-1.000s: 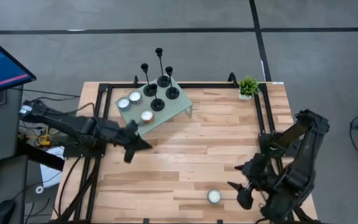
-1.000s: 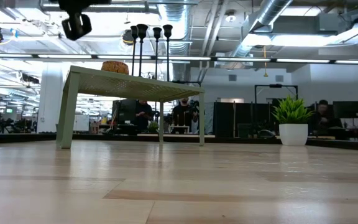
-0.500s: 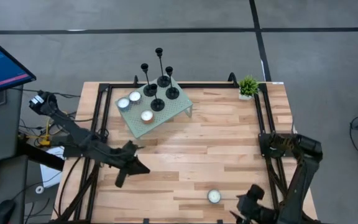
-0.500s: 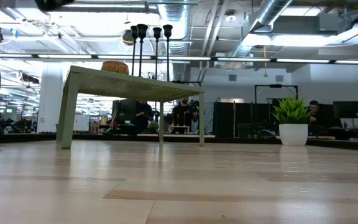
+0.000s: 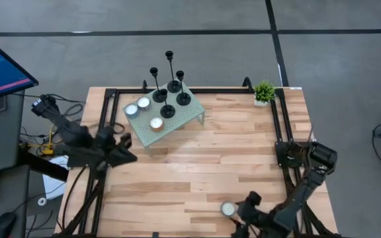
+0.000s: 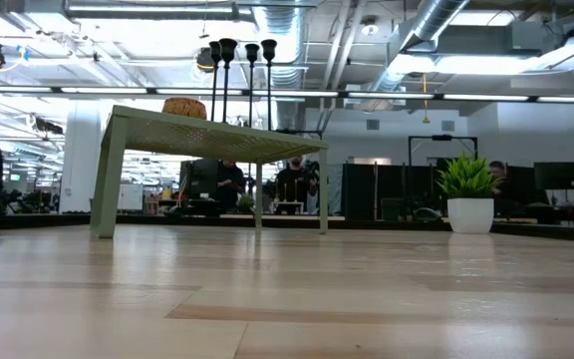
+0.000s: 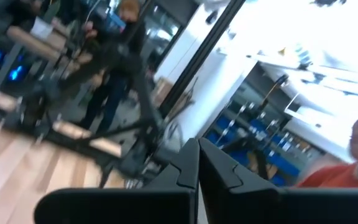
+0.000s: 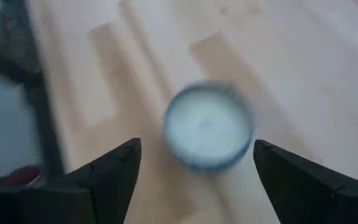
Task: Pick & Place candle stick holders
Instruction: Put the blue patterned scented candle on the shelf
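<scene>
Several black candle stick holders (image 5: 168, 111) stand by their disc bases on the pale green perforated stand (image 5: 177, 122) at the table's far left. In the low view their top cups (image 6: 229, 45) rise above the stand (image 6: 212, 135). My left gripper (image 5: 126, 151) hangs shut over the table's left edge, holding nothing; its wrist view shows the fingers (image 7: 197, 168) pressed together. My right gripper (image 5: 242, 213) is open near the front edge, just right of a white tealight (image 5: 227, 209). The tealight (image 8: 208, 134) lies ahead between the spread fingers, apart from them.
Three tealights (image 5: 143, 102) sit on the stand beside the holders. A small potted plant (image 5: 264, 92) stands at the far right corner. A black metal frame (image 5: 283, 125) runs along the table's edges. People show in the room behind the table.
My left gripper has swung back from the middle left of the table toward its left edge and tipped upward, closing shut. My right gripper has come down and moved left toward the tealight at the front edge, staying open. Holders and stand have not moved.
</scene>
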Robot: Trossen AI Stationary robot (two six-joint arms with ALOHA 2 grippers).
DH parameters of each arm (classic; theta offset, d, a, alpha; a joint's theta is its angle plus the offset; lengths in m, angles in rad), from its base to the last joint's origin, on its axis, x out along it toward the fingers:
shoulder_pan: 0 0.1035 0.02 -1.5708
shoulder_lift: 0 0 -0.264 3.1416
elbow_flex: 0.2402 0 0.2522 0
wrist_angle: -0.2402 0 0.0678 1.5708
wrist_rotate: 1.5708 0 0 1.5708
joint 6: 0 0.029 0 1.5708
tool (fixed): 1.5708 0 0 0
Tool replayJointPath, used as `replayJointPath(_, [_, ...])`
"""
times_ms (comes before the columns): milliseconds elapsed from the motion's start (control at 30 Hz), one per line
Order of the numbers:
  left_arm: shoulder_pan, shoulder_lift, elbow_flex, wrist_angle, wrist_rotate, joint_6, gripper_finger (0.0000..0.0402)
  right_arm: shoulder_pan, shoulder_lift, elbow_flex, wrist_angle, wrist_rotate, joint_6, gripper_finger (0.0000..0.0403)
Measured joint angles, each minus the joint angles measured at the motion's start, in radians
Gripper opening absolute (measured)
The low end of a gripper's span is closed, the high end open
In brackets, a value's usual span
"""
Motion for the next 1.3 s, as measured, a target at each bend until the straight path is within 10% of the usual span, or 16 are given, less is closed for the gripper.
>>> replayJointPath(967, [0.000, -0.125, 0.001, -0.003, 0.012, 0.167, 0.0005, -0.110, -0.083, 0.055, 0.076, -0.107, -0.273, 0.0390])
replayJointPath(1300, [0.000, -0.125, 0.001, -0.003, -0.003, 0.170, 0.0004, 0.030, -0.081, -0.084, -0.036, 0.158, 0.194, 0.0385])
